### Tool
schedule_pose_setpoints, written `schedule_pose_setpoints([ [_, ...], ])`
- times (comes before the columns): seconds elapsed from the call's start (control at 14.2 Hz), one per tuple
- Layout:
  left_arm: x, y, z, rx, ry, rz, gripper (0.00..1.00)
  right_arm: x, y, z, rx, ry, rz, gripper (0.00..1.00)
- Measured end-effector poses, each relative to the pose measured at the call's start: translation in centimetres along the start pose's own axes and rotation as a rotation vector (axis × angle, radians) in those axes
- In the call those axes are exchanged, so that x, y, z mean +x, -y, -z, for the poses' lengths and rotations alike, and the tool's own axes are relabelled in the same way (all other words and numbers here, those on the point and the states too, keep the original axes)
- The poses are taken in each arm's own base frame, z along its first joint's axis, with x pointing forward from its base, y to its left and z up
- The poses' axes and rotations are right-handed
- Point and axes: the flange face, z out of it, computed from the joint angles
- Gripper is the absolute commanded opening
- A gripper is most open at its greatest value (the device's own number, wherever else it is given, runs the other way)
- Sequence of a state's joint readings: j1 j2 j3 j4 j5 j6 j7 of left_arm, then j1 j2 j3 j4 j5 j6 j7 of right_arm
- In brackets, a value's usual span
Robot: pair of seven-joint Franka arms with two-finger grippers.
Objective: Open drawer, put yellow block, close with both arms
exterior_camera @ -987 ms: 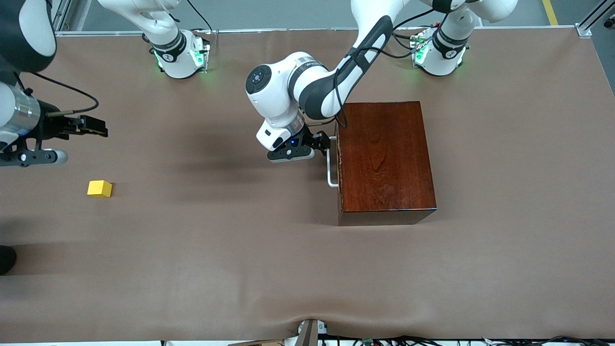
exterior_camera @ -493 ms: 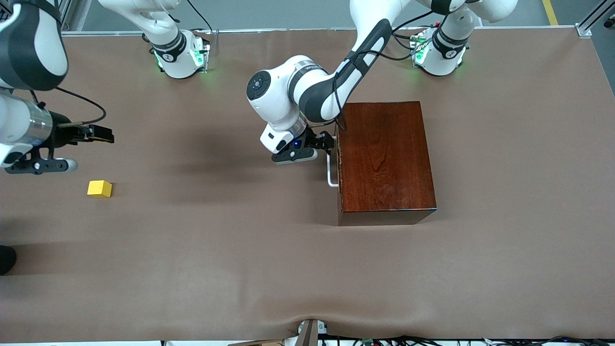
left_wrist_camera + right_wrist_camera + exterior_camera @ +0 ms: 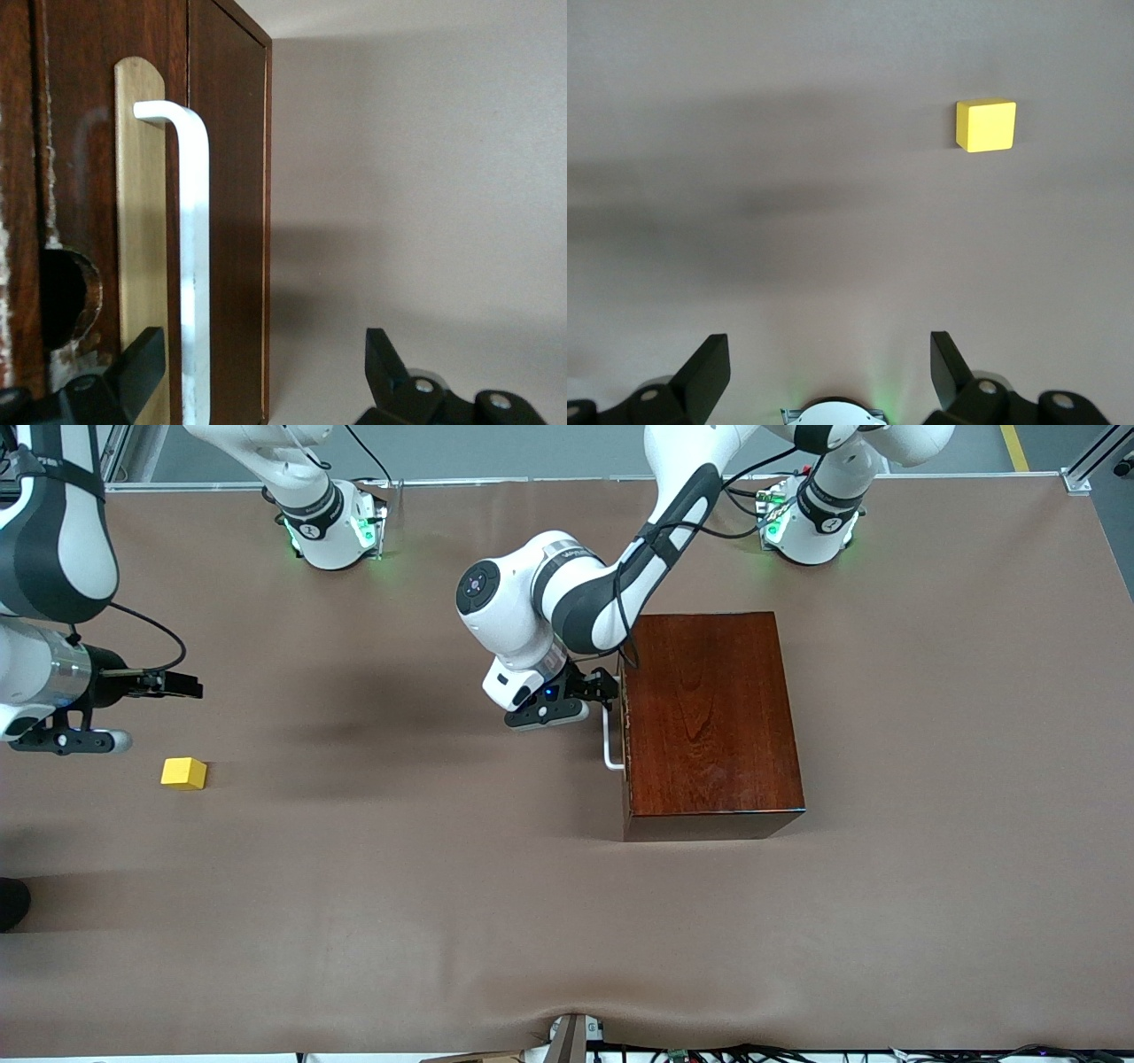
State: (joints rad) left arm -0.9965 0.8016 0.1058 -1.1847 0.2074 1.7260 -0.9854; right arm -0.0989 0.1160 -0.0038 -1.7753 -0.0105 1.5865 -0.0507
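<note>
Front view: drawer (image 3: 625, 726) shut, white handle (image 3: 609, 737) between spread left jaws (image 3: 601, 691).
Block (image 3: 183, 773): yellow cube, below spread right jaws (image 3: 182, 687).
Counter (image 3: 399, 886): brown.

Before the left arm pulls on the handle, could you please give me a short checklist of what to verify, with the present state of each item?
1. Left hand open around the white U-shaped bar handle: ok, one finger on each side of the bar.
2. Left hand shut on the handle: not ok, not yet.
3. Drawer of the glossy reddish-brown wooden box shut: ok, front flush with the box.
4. Small bright yellow cube free on the brown table, toward the right arm's end: ok.
5. Right hand open over the table near the cube: ok, holding nothing.
6. Table in front of the drawer free for sliding: ok.
</note>
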Motion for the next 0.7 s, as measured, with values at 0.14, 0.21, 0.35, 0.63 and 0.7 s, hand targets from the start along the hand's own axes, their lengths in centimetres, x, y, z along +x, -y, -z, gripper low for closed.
schedule_pose_setpoints([
  [0.14,-0.1,-0.2,-0.6,0.006,0.004,0.000,1.00,0.2,-0.5,-0.5,0.002,-0.007,-0.009,1.00],
  [0.21,-0.1,-0.3,-0.7,0.008,0.004,-0.001,1.00,0.3,-0.8,-0.9,0.004,-0.011,-0.013,1.00],
  [0.35,-0.1,-0.3,-0.9,0.009,0.005,-0.002,1.00,0.5,-1.3,-1.8,0.006,-0.010,-0.021,1.00],
  [0.63,0.0,-0.5,-1.0,0.002,0.000,-0.001,1.00,1.1,-2.0,-2.9,0.011,0.001,-0.033,1.00],
  [0.7,0.0,-0.5,-1.0,0.000,-0.001,-0.001,1.00,1.3,-2.1,-3.1,0.011,-0.001,-0.034,1.00],
])
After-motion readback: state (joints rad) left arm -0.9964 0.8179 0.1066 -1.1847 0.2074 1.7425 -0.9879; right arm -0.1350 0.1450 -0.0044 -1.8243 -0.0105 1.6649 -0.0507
